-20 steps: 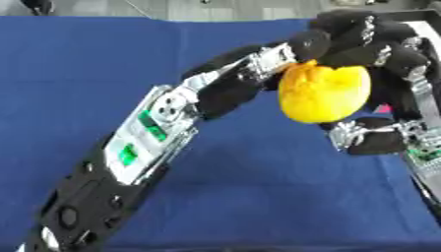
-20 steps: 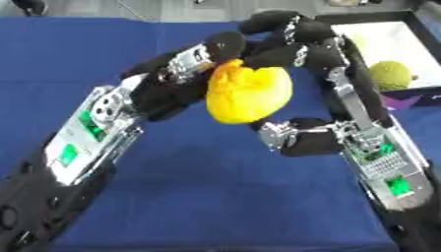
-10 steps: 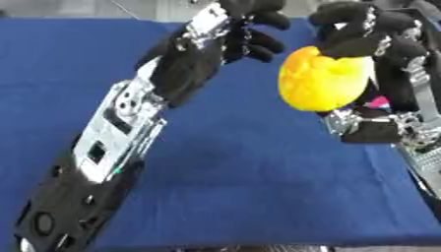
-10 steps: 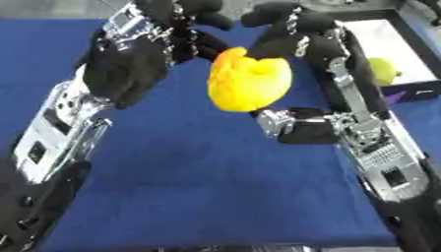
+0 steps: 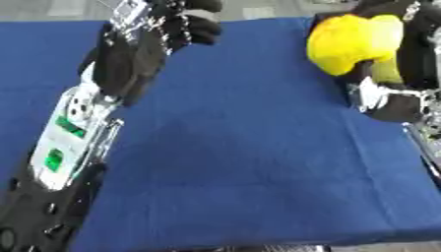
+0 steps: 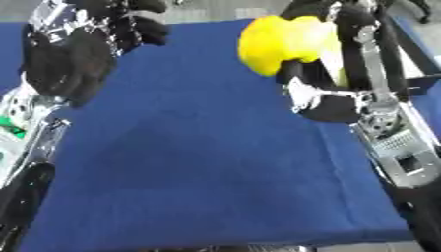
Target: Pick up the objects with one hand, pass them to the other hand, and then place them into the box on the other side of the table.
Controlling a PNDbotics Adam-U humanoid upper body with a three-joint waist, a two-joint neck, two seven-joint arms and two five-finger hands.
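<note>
Your right hand (image 6: 331,29) is curled round the yellow object (image 6: 280,42), thumb below and fingers above it, holding it up off the blue table (image 6: 215,162) near the table's right edge. The object bulges out to the left of that hand's palm, lumpy and bright yellow with a paler green-yellow patch on the side nearest the wrist; you cannot tell from its shape what it is. Your left hand (image 5: 185,27) is well apart from it, out to the object's left and at about the same height, with its fingers held out open and nothing in them. Your left forearm (image 5: 82,123) runs from that hand down to the lower left corner. The box does not show clearly in either view.
</note>
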